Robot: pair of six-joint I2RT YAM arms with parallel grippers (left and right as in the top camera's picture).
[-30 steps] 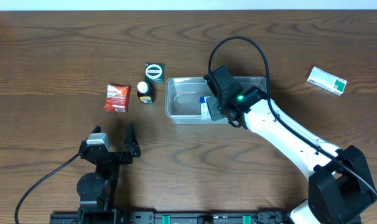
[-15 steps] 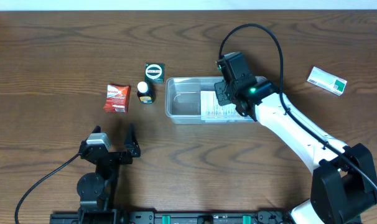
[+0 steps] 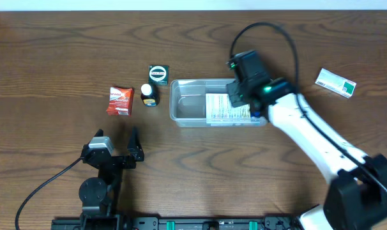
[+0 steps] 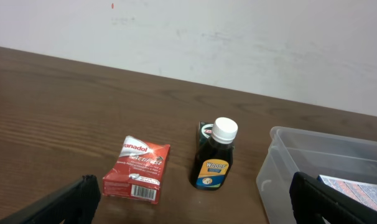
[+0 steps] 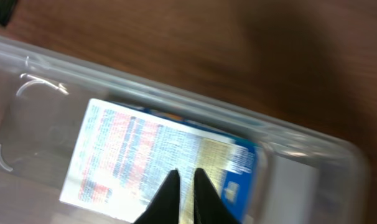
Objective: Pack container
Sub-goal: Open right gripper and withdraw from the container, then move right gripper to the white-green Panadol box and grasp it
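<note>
Packing is under way but far from finished. The container (image 3: pixel 188 105) sits near the middle of the bench (image 3: pixel 53 51). One blue-and-white carton (image 3: pixel 224 108) lies flat in its right half, and its left half is bare.

The right gripper (image 5: pixel 185 179) hangs just above that carton with its fingertips nearly together — only a thin slit between them, nothing in it — so I judge the carton placed, not held.

Four things lie outside. Left of the container are a red sachet pack (image 3: pixel 120 101), a dark bottle (image 3: pixel 149 94) with a white cap just beside it, and a dark green box (image 3: pixel 158 74) just behind the bottle. A green-and-white box (image 3: pixel 336 82) lies well apart on the right.

The left gripper (image 3: pixel 115 145) rests near the front edge, spread wide and empty, facing the sachet pack and bottle. If every loose item belongs in the container, one of five is in — the others each need a pick and a place.
</note>
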